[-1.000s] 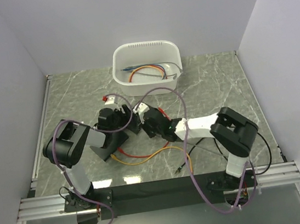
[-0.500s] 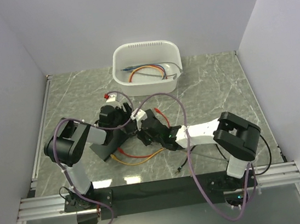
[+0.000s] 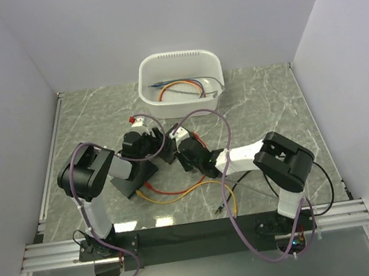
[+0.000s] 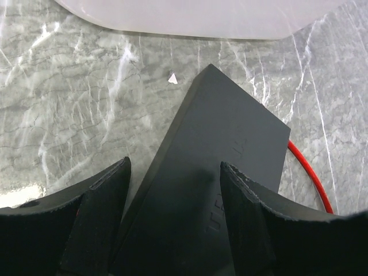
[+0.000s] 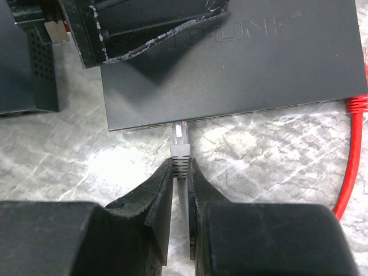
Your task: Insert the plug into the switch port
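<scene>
Plug (image 5: 180, 135) sat w/ its tip at the switch's (image 5: 241, 63) front edge, apparently just entering a port, pinched narrow by the R hand (image 5: 180, 172) behind its boot. L hand (image 4: 172, 198) straddled the switch's edge wide, one finger over its top. Risk: slight misalignment could jam the tip vs. the port rim; the switch could skid if the L grip slipped.
</scene>
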`<control>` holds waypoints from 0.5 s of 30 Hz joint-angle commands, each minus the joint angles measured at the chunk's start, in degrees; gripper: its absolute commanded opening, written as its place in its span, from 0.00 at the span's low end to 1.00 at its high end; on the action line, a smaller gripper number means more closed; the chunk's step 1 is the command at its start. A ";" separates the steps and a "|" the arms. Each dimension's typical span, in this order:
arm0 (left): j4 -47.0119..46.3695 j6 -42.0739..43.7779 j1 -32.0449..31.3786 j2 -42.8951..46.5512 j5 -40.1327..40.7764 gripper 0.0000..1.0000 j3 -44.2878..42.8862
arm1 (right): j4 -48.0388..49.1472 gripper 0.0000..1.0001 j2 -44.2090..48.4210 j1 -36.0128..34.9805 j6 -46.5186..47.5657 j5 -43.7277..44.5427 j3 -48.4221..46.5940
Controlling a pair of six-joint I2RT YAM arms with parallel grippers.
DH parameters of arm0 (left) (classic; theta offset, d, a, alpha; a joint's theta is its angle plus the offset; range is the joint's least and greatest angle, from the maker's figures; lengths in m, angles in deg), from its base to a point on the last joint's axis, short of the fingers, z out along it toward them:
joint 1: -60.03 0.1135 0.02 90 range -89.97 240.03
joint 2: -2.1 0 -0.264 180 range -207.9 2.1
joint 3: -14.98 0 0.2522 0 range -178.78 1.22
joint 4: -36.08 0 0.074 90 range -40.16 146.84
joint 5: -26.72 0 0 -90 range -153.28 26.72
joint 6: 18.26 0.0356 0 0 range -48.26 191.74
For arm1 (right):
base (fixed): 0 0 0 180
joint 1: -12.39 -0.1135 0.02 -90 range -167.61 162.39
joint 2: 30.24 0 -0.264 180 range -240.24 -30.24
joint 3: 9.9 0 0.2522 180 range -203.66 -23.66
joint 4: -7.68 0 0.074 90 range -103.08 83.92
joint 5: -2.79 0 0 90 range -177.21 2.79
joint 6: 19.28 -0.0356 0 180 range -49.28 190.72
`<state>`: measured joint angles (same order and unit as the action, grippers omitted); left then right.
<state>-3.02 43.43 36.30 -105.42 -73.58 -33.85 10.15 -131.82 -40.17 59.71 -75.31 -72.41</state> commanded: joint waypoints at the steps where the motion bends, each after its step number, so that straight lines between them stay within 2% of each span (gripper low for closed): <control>1: 11.46 -3.59 -2.99 -4.53 -8.15 0.69 2.82 | 10.31 0.00 -0.81 0.96 0.28 0.67 -4.42; 15: 10.50 -1.30 -6.51 -5.68 -8.59 0.68 2.29 | 12.07 0.00 -4.32 2.72 9.24 -6.18 -10.39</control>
<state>-5.19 45.50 35.56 -106.87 -73.41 -34.18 8.34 -134.12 -37.89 66.84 -76.36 -75.45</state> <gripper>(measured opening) 0.688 0.185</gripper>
